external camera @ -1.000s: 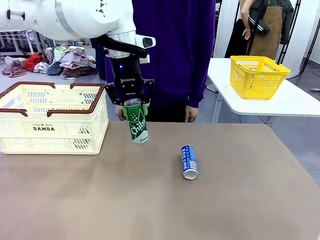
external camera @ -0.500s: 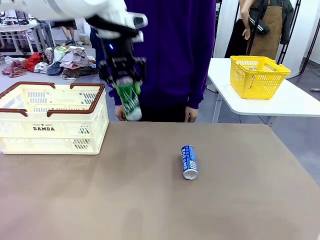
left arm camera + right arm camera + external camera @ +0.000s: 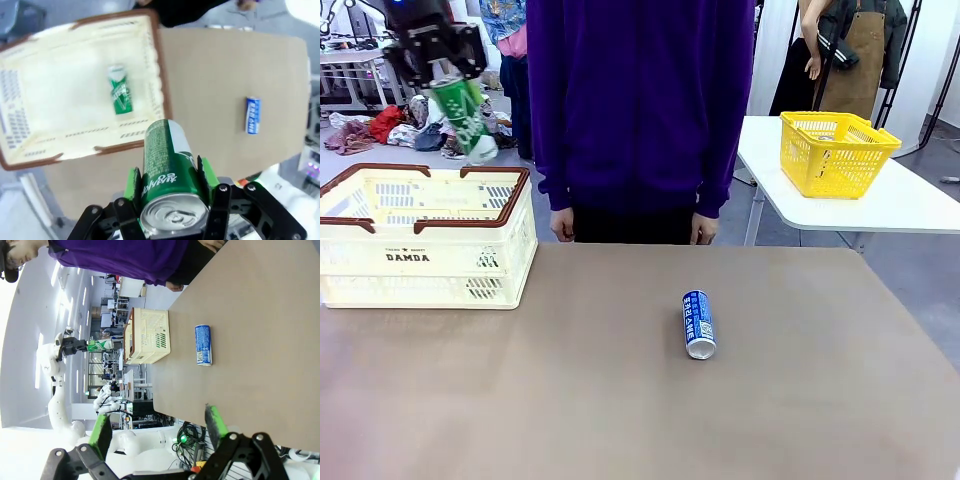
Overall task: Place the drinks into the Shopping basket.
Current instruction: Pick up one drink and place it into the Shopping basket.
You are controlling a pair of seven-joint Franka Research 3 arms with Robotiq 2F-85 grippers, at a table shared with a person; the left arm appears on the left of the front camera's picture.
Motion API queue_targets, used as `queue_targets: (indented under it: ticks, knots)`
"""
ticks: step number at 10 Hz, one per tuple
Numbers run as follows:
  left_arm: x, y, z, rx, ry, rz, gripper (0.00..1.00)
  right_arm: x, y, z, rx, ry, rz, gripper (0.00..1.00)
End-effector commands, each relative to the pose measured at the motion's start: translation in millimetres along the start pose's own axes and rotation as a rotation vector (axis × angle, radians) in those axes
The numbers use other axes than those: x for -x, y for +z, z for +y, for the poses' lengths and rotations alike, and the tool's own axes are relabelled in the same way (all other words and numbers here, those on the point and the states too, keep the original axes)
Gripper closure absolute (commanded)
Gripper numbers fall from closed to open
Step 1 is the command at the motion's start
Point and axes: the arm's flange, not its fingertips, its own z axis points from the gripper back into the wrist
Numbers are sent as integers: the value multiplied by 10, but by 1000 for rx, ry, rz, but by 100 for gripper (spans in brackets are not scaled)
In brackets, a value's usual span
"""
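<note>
1 green can [image 3: 120, 95] is in your basket [image 3: 440, 275], left gripper [image 3: 170, 172] clamps a 2nd green can [image 3: 167, 160] up over its rim, right gripper [image 3: 157, 419] gapes empty, blue can [image 3: 698, 323] left on the table [image 3: 620, 410].

Front looks across table [image 3: 620, 420]; wrist views overlook the same basket [image 3: 163, 75].

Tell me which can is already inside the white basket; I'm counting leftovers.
The green can lying on the basket floor. The other green can is in the left pincer; the blue can lies on the table.
</note>
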Motion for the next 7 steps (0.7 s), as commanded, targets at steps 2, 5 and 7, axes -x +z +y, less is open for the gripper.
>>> queue_targets:
  ticks: [2,5,7]
  knots:
    - [-280,-63,509,-20,165,57,100,-20,-9,7,-25,28,-8,0]
    - [-524,-658,962,-48,186,24,100,-20,-9,7,-25,28,-8,0]
    - [-614,-1063,1113,-104,216,41,100,-20,-9,7,-25,28,-8,0]
